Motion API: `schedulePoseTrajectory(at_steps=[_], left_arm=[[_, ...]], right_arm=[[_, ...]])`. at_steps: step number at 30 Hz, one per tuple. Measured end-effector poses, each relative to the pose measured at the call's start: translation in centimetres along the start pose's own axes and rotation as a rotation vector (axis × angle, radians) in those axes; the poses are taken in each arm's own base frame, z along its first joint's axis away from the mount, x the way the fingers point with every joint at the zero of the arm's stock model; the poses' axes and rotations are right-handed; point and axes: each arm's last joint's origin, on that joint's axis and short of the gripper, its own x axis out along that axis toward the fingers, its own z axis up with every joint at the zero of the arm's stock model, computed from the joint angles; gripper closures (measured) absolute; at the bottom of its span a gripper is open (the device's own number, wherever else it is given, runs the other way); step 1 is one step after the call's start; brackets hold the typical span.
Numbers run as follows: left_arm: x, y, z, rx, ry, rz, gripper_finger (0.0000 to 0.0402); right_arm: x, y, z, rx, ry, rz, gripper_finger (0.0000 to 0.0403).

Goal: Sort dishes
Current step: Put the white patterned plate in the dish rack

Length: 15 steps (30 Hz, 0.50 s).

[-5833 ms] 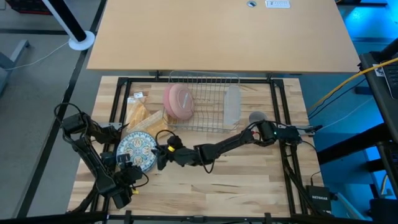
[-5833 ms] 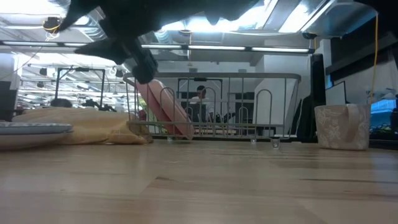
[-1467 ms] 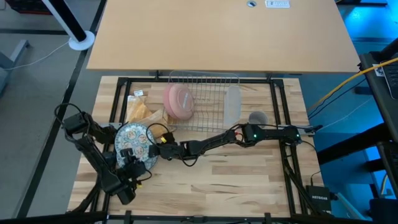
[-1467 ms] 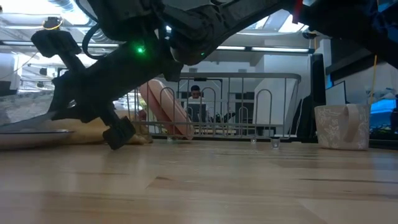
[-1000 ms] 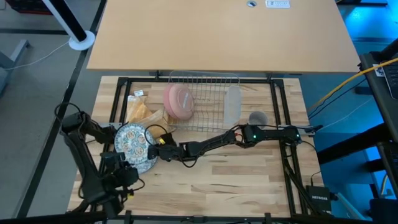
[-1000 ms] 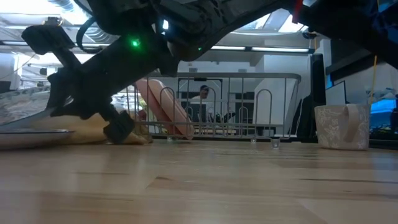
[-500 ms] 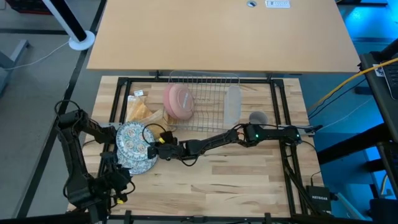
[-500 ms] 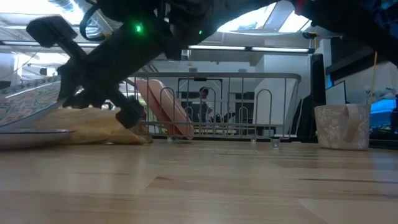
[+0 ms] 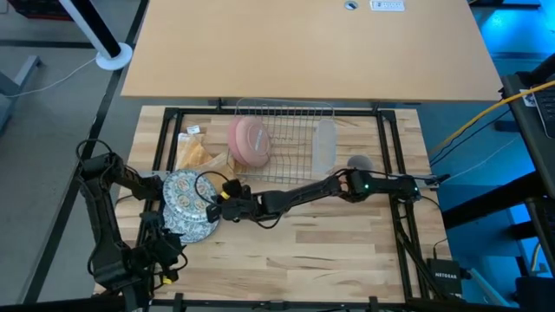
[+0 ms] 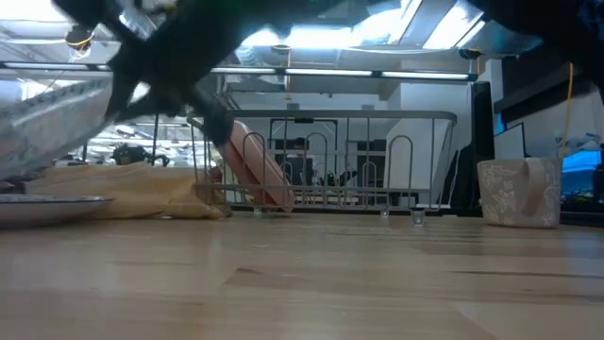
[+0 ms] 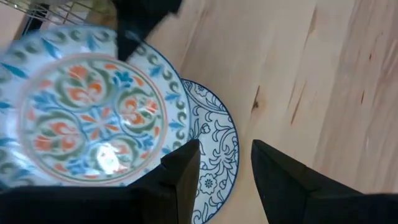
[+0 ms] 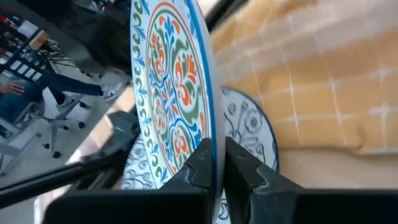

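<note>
A plate with an orange, green and blue pattern (image 9: 182,199) hangs tilted over a second, blue-and-white plate (image 9: 198,229) that lies flat on the table's left side. My right gripper (image 12: 214,152) is shut on the patterned plate's rim, reaching in from the table's right. My left gripper (image 11: 224,168) stands open above the near edge of the two plates, touching nothing. A pink plate (image 9: 250,141) stands on edge in the wire rack (image 9: 286,143). The small grey mug (image 9: 358,163) sits on the table right of the rack. My right gripper pinches the patterned plate's rim (image 12: 213,140) between its two fingers, one on the painted face and one on the underside. The fingers come nearly level from the table's right. The plate (image 10: 57,123) is tilted, its held side highest, above the lower plate (image 10: 47,206).
A yellow-tan cloth (image 9: 199,160) lies beyond the plates, against the rack's left end. A pale translucent dish (image 9: 323,146) stands in the rack's right part. Bare wood stretches across the table's near middle and right (image 9: 347,243).
My right gripper has shut on the patterned plate's rim and rolled, so the plate's held side has lifted and the plate has tipped up off the blue-and-white one. My left gripper has risen and has stayed open.
</note>
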Motion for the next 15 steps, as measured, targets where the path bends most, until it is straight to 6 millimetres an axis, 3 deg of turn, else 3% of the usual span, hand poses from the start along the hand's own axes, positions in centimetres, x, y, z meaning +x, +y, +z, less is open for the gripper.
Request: schedulePoseTrajectory(at_steps=[9, 15], left_arm=[[-0.9, 0.0, 0.9, -0.054, -0.093, -0.032, 0.0265], [-2.3, -0.1, 2.1, -0.051, -0.164, -0.082, 0.0265]], right_arm=[[-2.7, 1.3, 3.0, -0.108, -0.012, -0.034, 0.0386], [-5.7, 2.3, 6.0, -0.143, -0.054, -0.081, 0.0386]])
